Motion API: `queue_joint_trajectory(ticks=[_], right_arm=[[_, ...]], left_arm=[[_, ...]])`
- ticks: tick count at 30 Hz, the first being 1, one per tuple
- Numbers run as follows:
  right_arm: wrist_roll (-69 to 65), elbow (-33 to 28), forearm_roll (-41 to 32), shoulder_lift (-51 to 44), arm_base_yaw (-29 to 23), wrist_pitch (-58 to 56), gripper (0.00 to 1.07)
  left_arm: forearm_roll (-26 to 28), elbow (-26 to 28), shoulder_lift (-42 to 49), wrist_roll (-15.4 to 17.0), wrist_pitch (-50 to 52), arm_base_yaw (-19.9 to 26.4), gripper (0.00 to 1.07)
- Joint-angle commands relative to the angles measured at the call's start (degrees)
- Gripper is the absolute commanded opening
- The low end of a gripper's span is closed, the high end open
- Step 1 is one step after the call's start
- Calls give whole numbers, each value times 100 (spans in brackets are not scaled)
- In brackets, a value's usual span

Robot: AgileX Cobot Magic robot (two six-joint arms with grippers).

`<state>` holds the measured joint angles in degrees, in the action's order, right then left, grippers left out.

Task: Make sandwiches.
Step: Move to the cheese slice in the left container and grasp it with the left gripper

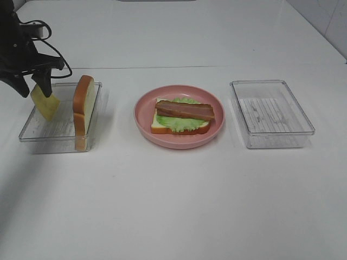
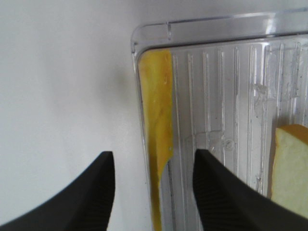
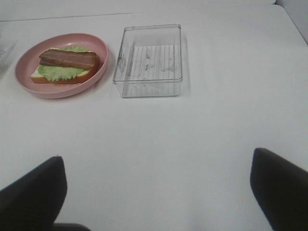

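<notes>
Step in hand: pick up cheese for the half-built sandwich (image 1: 179, 123).

L gripper (image 2: 152, 155): jaws at mid width, nothing clamped. The cheese slice (image 1: 45, 103) stands on edge btwn them w/ gaps both sides, leaning on the side wall of the L tray (image 2: 202, 29). One finger appears to be outside that wall, the other inside.

Rec: shift inboard so both pads clear the wall, else the wall may get pinched w/ the cheese. Close square on the flat faces, then lift straight up.

A spare bread slice (image 1: 84, 105) stands upright beyond the inner finger, apart from it; avoid knocking it.

The sandwich, bacon (image 1: 184, 110) on top, sits on the plate (image 1: 139, 114), well away twd the R arm.

R gripper (image 3: 156, 156): wide, empty, over the table (image 3: 159, 125), w/ the R tray (image 3: 149, 60) ahead of it.
</notes>
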<state>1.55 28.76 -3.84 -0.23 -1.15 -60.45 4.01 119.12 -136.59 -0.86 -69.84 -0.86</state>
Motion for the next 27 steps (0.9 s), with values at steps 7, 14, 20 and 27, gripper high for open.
queue_joint_trajectory(ticks=[7,14,20,27], right_arm=[[74,-11,-17,-138,6,29,98],[74,-11,-17,-138,6,29,98],[74,-11,-17,-138,6,29,98],[74,-11,-17,-138,6,29,98]], left_arm=[[46,17,-23,-11,-52,-11,35],[46,17,-23,0,115,-11,35],[46,17,-23,11,103,-11,15],[46,17,-23,11,86,-11,0]])
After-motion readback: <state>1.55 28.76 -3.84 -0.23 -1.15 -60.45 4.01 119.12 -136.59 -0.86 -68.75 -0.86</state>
